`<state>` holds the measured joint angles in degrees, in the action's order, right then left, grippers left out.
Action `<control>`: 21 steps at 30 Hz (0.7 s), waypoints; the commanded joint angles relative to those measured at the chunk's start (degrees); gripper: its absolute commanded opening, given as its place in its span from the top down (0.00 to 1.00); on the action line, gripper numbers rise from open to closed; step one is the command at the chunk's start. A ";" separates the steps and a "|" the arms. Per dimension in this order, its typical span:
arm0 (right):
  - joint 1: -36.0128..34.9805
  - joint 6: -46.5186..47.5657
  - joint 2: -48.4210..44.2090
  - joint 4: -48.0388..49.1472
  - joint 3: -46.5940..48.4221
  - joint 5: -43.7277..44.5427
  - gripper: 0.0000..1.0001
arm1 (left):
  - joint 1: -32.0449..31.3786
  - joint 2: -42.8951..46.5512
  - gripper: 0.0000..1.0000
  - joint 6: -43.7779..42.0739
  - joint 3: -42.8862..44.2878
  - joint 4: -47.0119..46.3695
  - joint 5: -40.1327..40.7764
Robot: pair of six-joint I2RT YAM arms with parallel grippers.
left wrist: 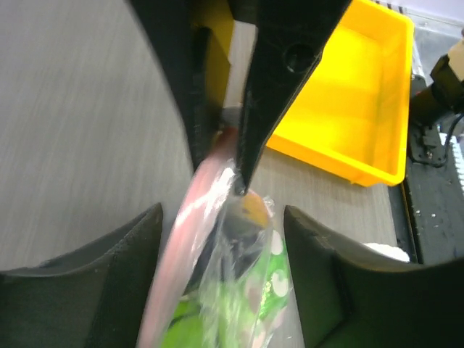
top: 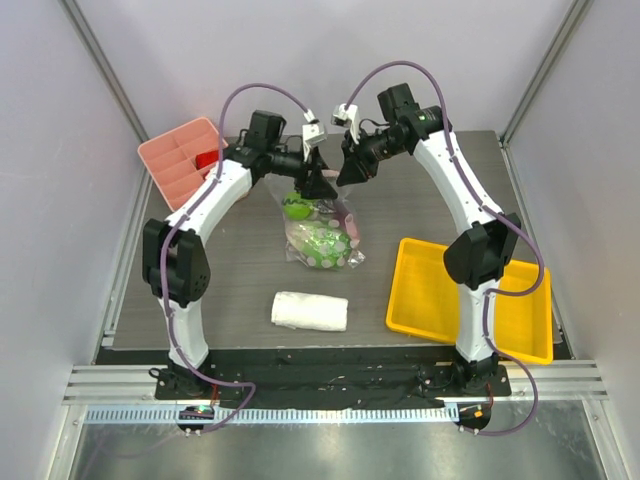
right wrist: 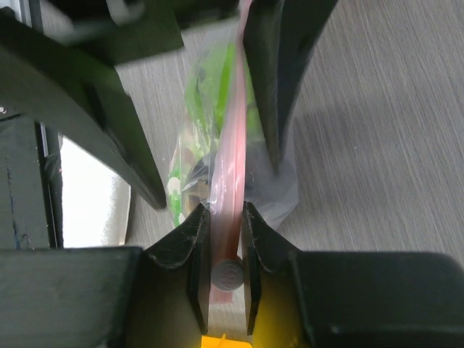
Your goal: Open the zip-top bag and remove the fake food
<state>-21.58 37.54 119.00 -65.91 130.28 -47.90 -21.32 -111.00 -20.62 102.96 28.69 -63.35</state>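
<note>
Right claw (right wrist: 225, 214), bottom centre of the right wrist view: fingers nearly closed, pinching the pink zip strip (right wrist: 230, 156) of the one zip-top bag (top: 322, 238). Left claw (left wrist: 223, 212), bottom of the left wrist view: fingers spread wide either side of the bag's top, gripping nothing that I can tell.

In the top view both claws meet at upper centre. The bag's top is lifted to them and its lower end is on the grey surface (top: 230, 290) at mid frame. All the fake food (top: 318, 240) is inside the bag. I count 1 green ball (top: 296, 207) and 1 pale green leafy piece (top: 327, 246); any others can't be told.

Also 1 white folded towel (top: 310, 311) below the bag, 1 yellow tray (top: 520, 330) lower right, and 1 pink divided box (top: 175, 160) upper left with 1 red item (top: 208, 158) in it.
</note>
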 commanded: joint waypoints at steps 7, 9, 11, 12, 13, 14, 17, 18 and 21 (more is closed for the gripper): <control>1.45 -31.71 -13.94 29.50 -24.43 14.13 0.15 | -0.56 11.15 1.00 15.86 -16.89 -25.04 15.53; 1.63 -36.99 -17.47 39.77 -34.50 18.00 0.11 | -0.74 14.57 1.00 18.85 -21.20 -28.40 18.43; 1.63 -41.83 -22.92 49.23 -40.60 17.93 0.07 | -1.44 17.12 1.00 22.72 -24.02 -33.58 21.68; 1.63 -43.32 -24.76 53.04 -46.72 16.88 0.07 | -1.62 19.05 1.00 23.51 -26.38 -34.65 23.35; 1.55 -46.12 -26.35 57.43 -50.09 14.18 0.07 | -1.97 19.85 1.00 25.61 -27.36 -35.62 23.97; 1.54 -47.89 -29.32 66.09 -53.17 13.02 0.07 | -2.06 20.47 1.00 26.76 -28.59 -38.24 24.59; 1.63 -52.64 -32.24 79.74 -61.01 11.18 0.09 | -3.63 22.40 1.00 28.00 -30.70 -38.09 28.62; 1.55 -53.00 -32.43 81.97 -62.50 9.77 0.10 | -4.25 23.10 1.00 27.74 -31.32 -38.00 30.20; 1.54 -54.67 -31.91 86.91 -63.04 6.60 0.11 | -6.62 25.48 0.99 26.95 -34.13 -38.61 33.99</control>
<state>-19.77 -10.66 88.79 0.91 67.96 -36.29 -25.39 -89.32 4.60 70.96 -3.95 -35.88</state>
